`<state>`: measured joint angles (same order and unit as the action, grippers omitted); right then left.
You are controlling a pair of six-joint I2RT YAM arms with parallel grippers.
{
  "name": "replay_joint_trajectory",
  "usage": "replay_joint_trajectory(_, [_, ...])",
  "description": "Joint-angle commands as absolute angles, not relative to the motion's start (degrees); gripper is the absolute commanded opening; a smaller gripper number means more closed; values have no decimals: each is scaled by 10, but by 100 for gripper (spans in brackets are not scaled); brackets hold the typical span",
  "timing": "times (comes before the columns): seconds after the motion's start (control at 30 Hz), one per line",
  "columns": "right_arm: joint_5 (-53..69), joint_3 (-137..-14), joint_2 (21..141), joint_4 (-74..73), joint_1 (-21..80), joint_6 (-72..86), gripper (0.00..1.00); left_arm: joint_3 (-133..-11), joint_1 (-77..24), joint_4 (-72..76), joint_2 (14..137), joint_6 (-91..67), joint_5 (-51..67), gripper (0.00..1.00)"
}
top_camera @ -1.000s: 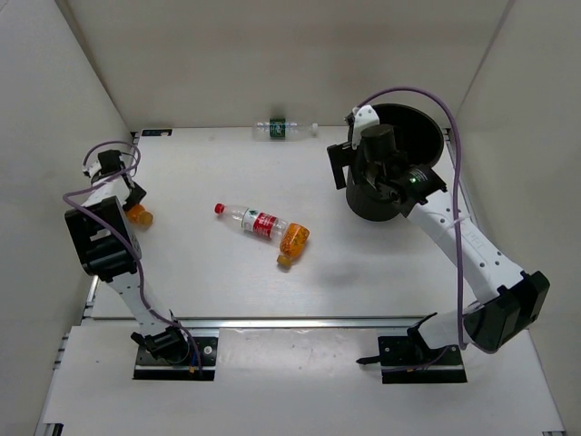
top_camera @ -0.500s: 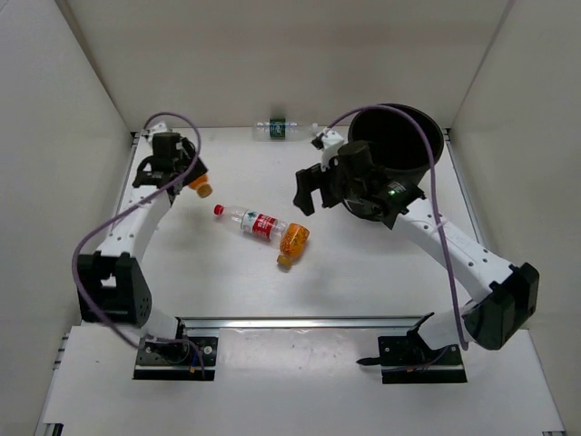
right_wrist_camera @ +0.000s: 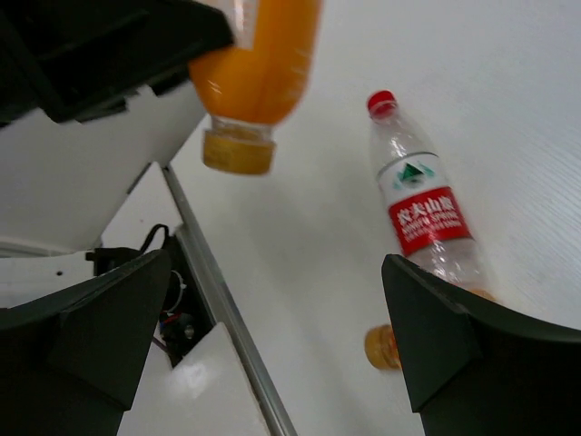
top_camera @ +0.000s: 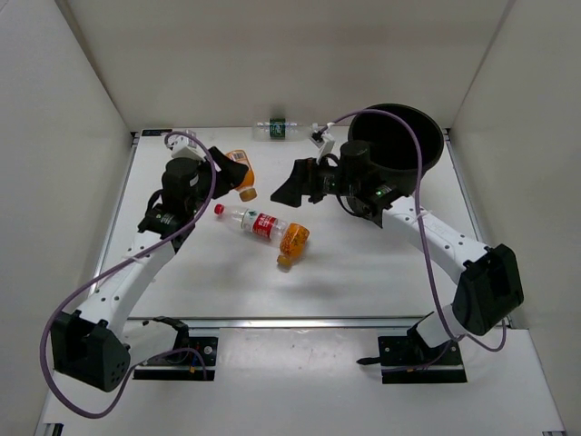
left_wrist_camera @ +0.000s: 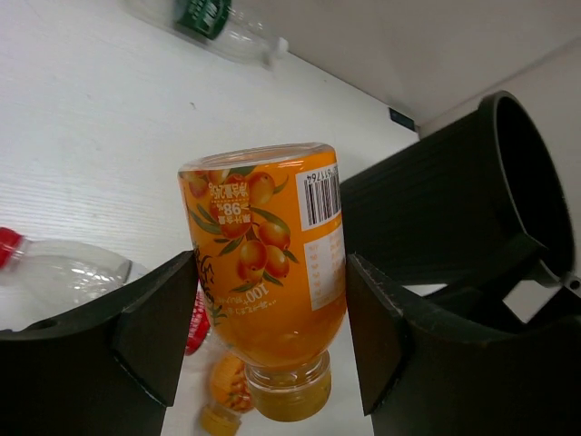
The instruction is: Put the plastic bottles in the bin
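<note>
Showing four plastic bottles, one bin and two pincers on one white table.

Gripping one stubby orange bottle in the left pincer, clamping both sides of its labelled body. Holding it off the table, left of centre and toward the far side, with the cap end tilting downward and toward the wrist camera.

Holding the right pincer spread wide and carrying nothing. Facing the held bottle from the right, near it but apart, just left of the bin.

Showing three more bottles lying on their sides on the table:
- one clear bottle with red cap and red label near the centre, pointing its cap to the left;
- one second orange bottle just beside the base end of that clear bottle, seemingly touching it;
- one clear bottle with green label along the far wall, well apart from the others.

Showing one round black bin standing at the far right corner of the table, opening upward, directly behind the right wrist. Not revealing its contents through the dark interior.

Counting two orange bottles and two clear ones.
</note>
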<state>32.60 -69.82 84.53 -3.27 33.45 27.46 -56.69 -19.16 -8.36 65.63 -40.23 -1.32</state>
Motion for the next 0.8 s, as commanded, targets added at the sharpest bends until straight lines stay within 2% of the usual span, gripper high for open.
replay_joint_trajectory(0.0, [368, -700, 874, 78, 352, 316, 99, -526, -191, -8, 625, -457, 66, 22])
replay_joint_trajectory(0.17, [402, -721, 919, 91, 363, 316, 100, -501, -211, 44, 597, -443, 89, 24])
replay_joint_trajectory(0.3, [400, -729, 935, 109, 365, 310, 99, -471, -190, 99, 577, -475, 155, 23])
replay_joint_trajectory(0.43, [429, -720, 947, 167, 359, 344, 99, -473, -226, 61, 560, -457, 112, 23])
replay_joint_trajectory(0.63, [477, -708, 944, 215, 358, 338, 98, -463, -191, 64, 571, -473, 165, 21])
replay_joint_trajectory(0.77, [480, -739, 952, 157, 365, 301, 93, -484, -214, 39, 582, -453, 146, 21])
